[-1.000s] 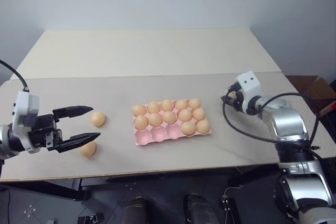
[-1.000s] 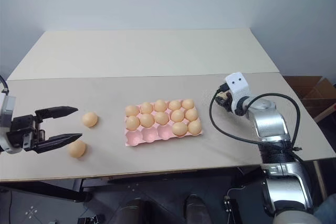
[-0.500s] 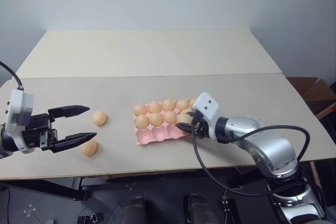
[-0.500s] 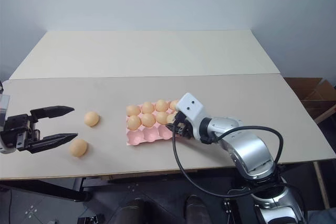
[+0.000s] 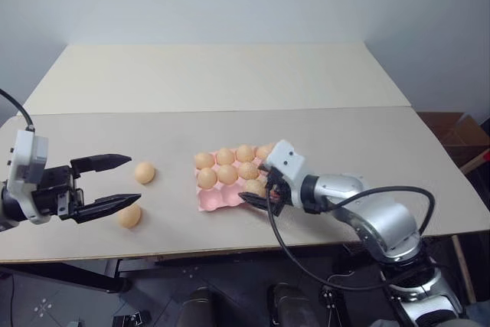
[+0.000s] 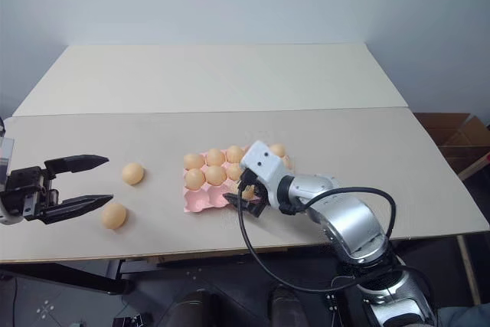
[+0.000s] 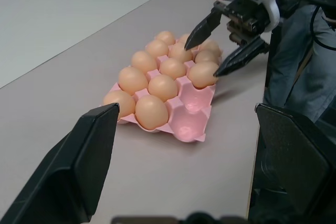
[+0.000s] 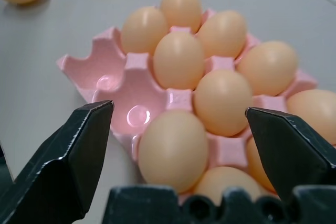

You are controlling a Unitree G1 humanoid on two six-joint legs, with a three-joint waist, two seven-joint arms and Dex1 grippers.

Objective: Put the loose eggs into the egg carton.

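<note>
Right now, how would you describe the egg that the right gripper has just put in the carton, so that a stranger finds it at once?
Find the pink egg carton in the middle of the table. Go to its near row, where two cups are bare. The egg beside those cups, between the open fingers of the right gripper, is the one.

A pale beige, matte, flat-topped table carries everything, with a second, lighter cream table butted against its far edge. Near the middle of the beige top lies a flat, lidless pink moulded egg carton, most of its round cups filled with smooth orange-tan eggs; two cups at its near left corner stand bare. Well to the left of the carton, two loose, smooth, pale orange-tan eggs rest on the tabletop, one farther back, one nearer the front edge, close but apart
</note>
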